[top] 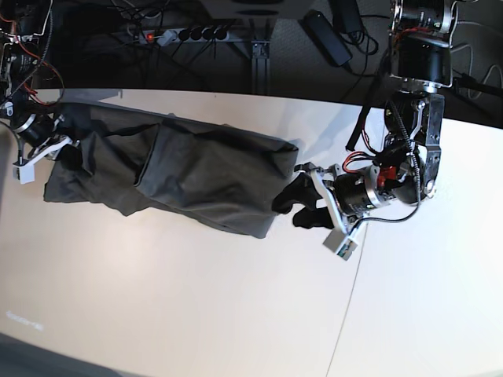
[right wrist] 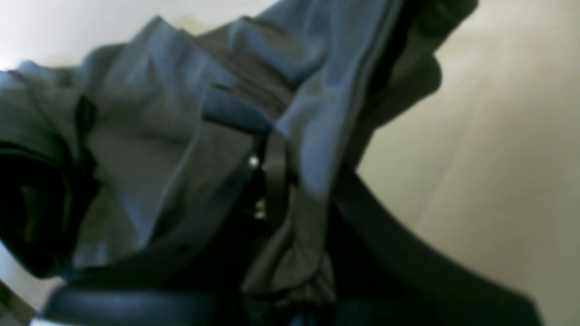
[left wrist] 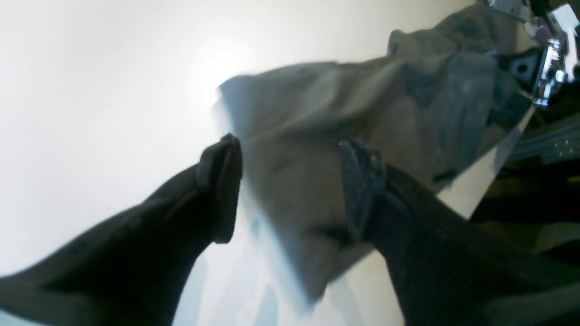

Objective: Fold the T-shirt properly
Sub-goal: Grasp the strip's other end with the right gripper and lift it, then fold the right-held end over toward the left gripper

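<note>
The dark olive-grey T-shirt [top: 181, 169] lies stretched in a long band across the white table [top: 196, 306], from the far left to the middle. My left gripper [top: 297, 206] is at the shirt's right end. In the left wrist view this gripper [left wrist: 292, 149] is open, its black fingers [left wrist: 222, 190] wide apart with the shirt's edge [left wrist: 362, 95] between and beyond them. My right gripper [top: 56, 148] is at the shirt's left end. In the blurred right wrist view it [right wrist: 267, 154] looks shut on bunched shirt cloth [right wrist: 149, 117].
A power strip [top: 181, 34] and cables lie on the dark floor behind the table's back edge. A seam [top: 354, 275] runs down the table at the right. Bare tabletop lies in front of the shirt.
</note>
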Robot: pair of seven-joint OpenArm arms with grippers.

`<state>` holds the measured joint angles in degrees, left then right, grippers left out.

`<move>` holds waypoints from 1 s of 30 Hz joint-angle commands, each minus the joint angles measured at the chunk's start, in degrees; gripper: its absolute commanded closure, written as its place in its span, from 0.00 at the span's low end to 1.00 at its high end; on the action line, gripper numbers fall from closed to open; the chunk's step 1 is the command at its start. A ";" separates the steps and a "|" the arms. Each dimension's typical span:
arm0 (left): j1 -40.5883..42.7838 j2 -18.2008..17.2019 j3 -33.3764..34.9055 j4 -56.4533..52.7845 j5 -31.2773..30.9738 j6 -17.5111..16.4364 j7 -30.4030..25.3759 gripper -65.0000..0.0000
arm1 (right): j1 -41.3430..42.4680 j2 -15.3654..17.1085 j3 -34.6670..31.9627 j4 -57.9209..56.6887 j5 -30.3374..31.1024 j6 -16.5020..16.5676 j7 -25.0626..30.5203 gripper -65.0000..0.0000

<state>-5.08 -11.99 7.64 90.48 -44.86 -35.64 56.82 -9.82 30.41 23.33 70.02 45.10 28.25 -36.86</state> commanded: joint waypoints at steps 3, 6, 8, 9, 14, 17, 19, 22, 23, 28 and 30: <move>0.44 -0.92 -0.17 1.05 -1.77 -1.14 -1.07 0.42 | -0.09 5.01 0.72 -0.04 -2.67 3.23 -0.87 1.00; 4.13 -0.83 -0.15 0.39 0.15 -1.25 -2.43 0.42 | -0.04 8.57 0.72 0.39 -0.96 3.26 -1.14 1.00; 6.78 -0.83 -0.15 -0.87 0.74 -1.22 -4.20 0.42 | 0.37 10.32 0.72 1.81 1.29 3.26 -2.75 1.00; 7.72 -0.70 -0.15 -1.64 1.05 -1.25 -5.35 0.42 | 1.09 10.84 0.72 2.78 1.64 3.26 -4.50 1.00; 9.42 2.38 -0.15 -3.65 3.69 -1.25 -7.72 0.42 | 4.74 11.80 0.74 9.60 3.65 3.26 -9.90 1.00; 9.16 5.68 -0.09 -4.48 6.67 -1.20 -7.78 0.42 | 5.99 11.82 0.66 13.53 3.82 3.26 -9.97 1.00; 8.87 7.56 -0.11 -6.01 7.02 -1.20 -8.02 0.42 | 6.67 11.85 0.24 15.91 4.79 3.26 -10.36 1.00; 8.87 10.10 -0.11 -9.70 7.02 -1.20 -8.66 0.42 | 6.78 11.82 -1.68 20.57 5.01 3.26 -10.60 1.00; 8.87 10.93 -0.11 -11.13 7.10 -1.22 -8.76 0.42 | 6.78 11.80 -2.62 22.23 4.96 3.26 -10.62 1.00; 8.92 14.45 -0.11 -15.82 9.49 -1.20 -9.44 0.42 | 6.80 11.78 -8.55 31.32 3.15 3.23 -10.54 1.00; 8.92 15.23 -0.09 -16.44 9.64 -1.20 -9.44 0.42 | 6.78 11.78 -11.02 34.84 1.86 3.23 -10.51 1.00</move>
<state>2.90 3.25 7.42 75.00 -37.32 -37.78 44.18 -3.88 40.93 11.79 104.03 45.89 28.32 -48.82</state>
